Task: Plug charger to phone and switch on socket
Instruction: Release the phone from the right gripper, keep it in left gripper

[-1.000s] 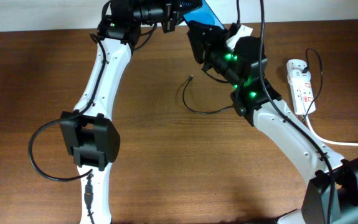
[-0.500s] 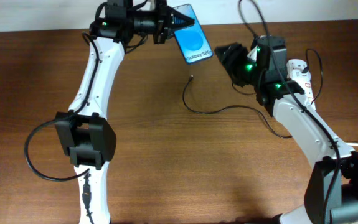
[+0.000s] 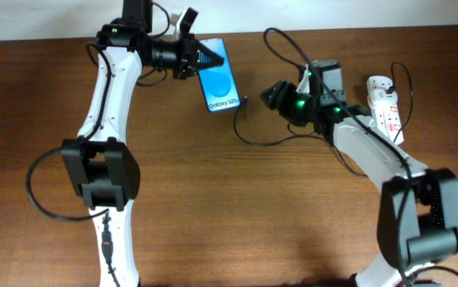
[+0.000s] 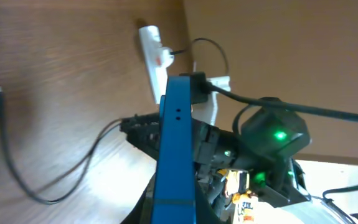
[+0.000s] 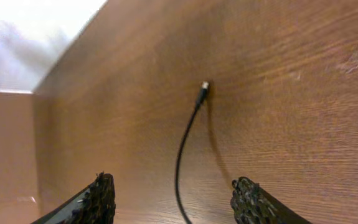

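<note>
Open wood fills the near half of the table (image 3: 236, 231); everything crowds the far edge. At far left-centre, the left gripper (image 3: 199, 57) is clenched on the phone (image 3: 219, 76), screen up, long axis running far to near, text end nearest. The charger (image 3: 252, 142) has its plug just beside that end, and its cable curls rightward. The right gripper (image 3: 272, 96) is spread, holding nothing. The socket (image 3: 386, 108) lies lengthwise near the right edge.

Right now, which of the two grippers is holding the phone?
The left gripper, shut on the phone. The right gripper is open and empty, with the charger plug lying on the table beyond its fingers.
</note>
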Controlling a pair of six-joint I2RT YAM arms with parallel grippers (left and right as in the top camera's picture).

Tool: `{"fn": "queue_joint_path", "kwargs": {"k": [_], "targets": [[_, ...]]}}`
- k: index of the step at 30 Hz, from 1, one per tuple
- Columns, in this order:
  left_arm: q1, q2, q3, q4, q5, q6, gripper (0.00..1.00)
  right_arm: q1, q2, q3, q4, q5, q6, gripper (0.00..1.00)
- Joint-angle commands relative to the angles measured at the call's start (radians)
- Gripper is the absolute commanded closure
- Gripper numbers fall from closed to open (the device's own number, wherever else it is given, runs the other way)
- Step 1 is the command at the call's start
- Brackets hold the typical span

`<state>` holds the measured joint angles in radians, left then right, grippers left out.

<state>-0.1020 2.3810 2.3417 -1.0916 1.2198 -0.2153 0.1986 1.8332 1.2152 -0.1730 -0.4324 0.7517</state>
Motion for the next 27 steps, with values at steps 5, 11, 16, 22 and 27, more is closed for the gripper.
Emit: {"fn": "queue_joint_path", "kwargs": {"k": [5,11,16,22,27], "targets": [[0.066,0.082,0.015,-0.006,0.176,0.117,1.00,0.042,0.183,0.238,-0.122,-0.058,-0.058,0.44],[0.071,0.084,0.015,-0.050,0.175,0.117,1.00,0.053,0.310,0.406,-0.223,-0.075,-0.063,0.48],[0.071,0.084,0.015,-0.099,0.170,0.117,1.00,0.072,0.335,0.406,-0.208,-0.053,0.013,0.50],[0.071,0.084,0.015,-0.100,0.160,0.116,1.00,0.097,0.398,0.406,-0.178,-0.047,0.077,0.57],[0.069,0.084,0.015,-0.100,0.160,0.116,1.00,0.099,0.436,0.406,-0.141,-0.039,0.096,0.58]]}}
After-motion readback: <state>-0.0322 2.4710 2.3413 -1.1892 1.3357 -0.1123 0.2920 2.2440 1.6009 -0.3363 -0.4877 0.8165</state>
